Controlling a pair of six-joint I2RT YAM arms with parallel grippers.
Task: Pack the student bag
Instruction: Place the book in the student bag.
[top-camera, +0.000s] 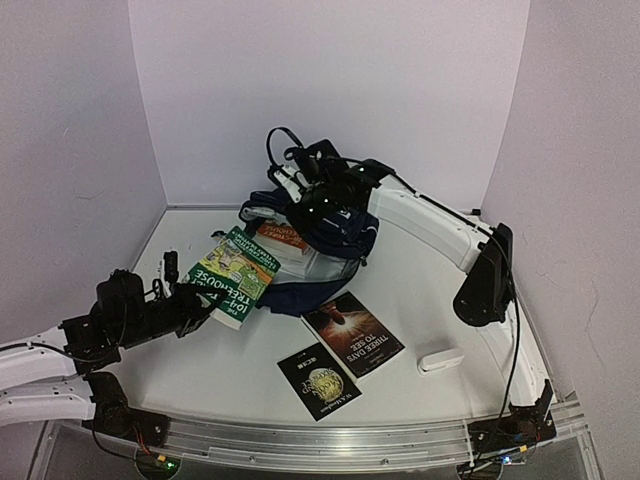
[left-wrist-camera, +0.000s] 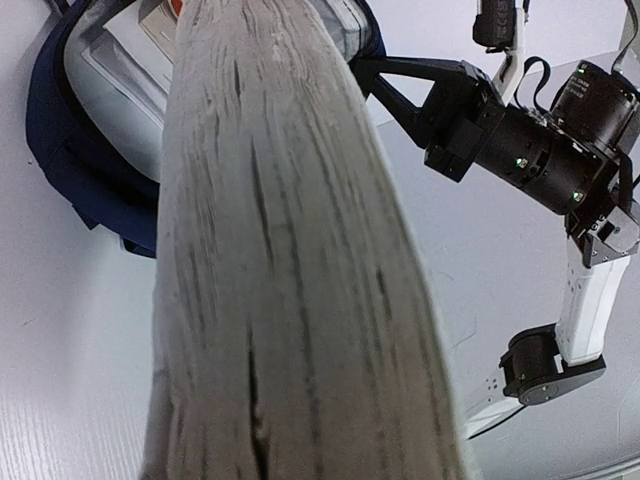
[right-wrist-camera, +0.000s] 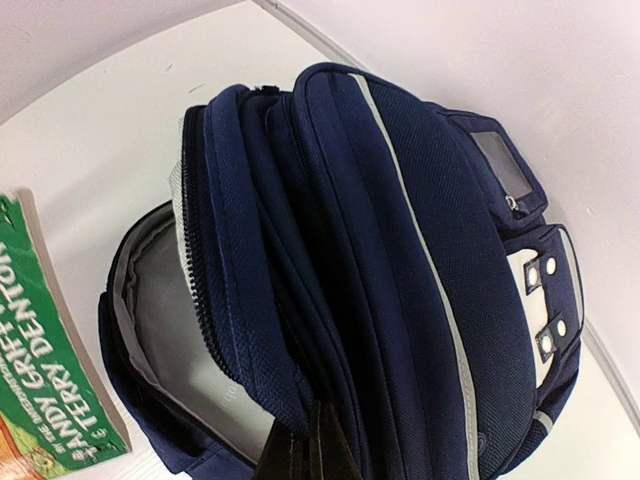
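Between the left jaws, closed on its near end, sits a thick green paperback book (top-camera: 232, 272). Its long axis runs away from the jaws, up and to the right, toward the open mouth of the large dark navy fabric student bag (right-wrist-camera: 380, 260). The bag rests just beyond the book's far corner, at the middle rear of the white desk (top-camera: 420, 300). The right jaws are closed on a fold of the bag's upper flap, propping the grey-lined mouth toward the left arm, which is the nearer one for insertion. An orange-covered book (top-camera: 280, 237) lies inside. A dark paperback (top-camera: 352, 335), a black paperback (top-camera: 318, 380) and a small white block (top-camera: 440, 360) lie near the bases, clear of that path.
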